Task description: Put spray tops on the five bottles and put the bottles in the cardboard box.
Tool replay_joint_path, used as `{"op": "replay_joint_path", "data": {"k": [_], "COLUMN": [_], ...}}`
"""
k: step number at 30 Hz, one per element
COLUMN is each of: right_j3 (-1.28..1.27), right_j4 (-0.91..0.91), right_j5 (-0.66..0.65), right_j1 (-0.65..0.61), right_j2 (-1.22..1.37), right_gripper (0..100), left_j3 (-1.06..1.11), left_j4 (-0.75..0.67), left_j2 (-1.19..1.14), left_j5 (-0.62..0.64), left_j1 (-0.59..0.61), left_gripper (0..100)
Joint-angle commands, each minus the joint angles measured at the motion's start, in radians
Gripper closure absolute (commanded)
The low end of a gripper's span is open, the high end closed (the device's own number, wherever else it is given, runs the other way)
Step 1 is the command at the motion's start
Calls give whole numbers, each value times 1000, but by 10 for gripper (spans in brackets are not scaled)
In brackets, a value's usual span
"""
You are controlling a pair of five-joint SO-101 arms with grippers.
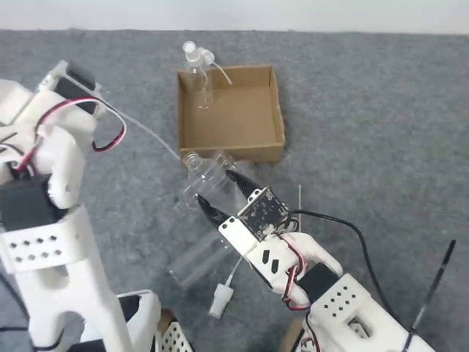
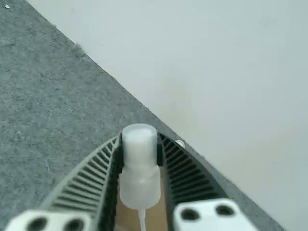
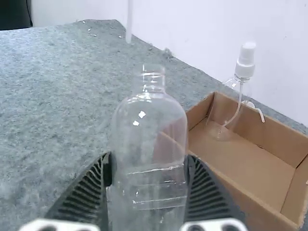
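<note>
We clamp the uncapped bottle in our right gripper just before the cardboard box's near wall, neck angled toward our left gripper, which pinches the spray top beyond the box's left side, its dip tube slanting toward that neck.

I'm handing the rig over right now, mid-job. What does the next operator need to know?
Left gripper: shut on a spray top.
Right gripper: shut on an uncapped bottle, just in front of the cardboard box.
Done: one capped bottle stands in a corner of the box.
Left to do: cap the held bottle and box it. Another open bottle and a loose spray top lie on the table by the right arm.
</note>
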State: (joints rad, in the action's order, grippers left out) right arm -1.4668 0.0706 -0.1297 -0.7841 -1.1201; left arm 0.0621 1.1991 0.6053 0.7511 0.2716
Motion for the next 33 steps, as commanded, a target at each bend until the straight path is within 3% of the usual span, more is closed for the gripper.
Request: {"op": "replay_joint_path", "data": {"k": [1, 19, 33], "right_j3": [25, 18, 18], "right_j4": [-28, -77, -77], "right_j5": [-14, -14, -14], "right_j1": [-8, -8, -8], "right_j2": [-18, -18, -18], "right_gripper": [992, 992, 992], "left_j3": [-41, 73, 147], "left_j4": [-32, -155, -34], "left_j2": [28, 31, 40], "left_j5": [-15, -28, -71], "left_j1": [-32, -58, -229], "left_gripper": [990, 990, 990]}}
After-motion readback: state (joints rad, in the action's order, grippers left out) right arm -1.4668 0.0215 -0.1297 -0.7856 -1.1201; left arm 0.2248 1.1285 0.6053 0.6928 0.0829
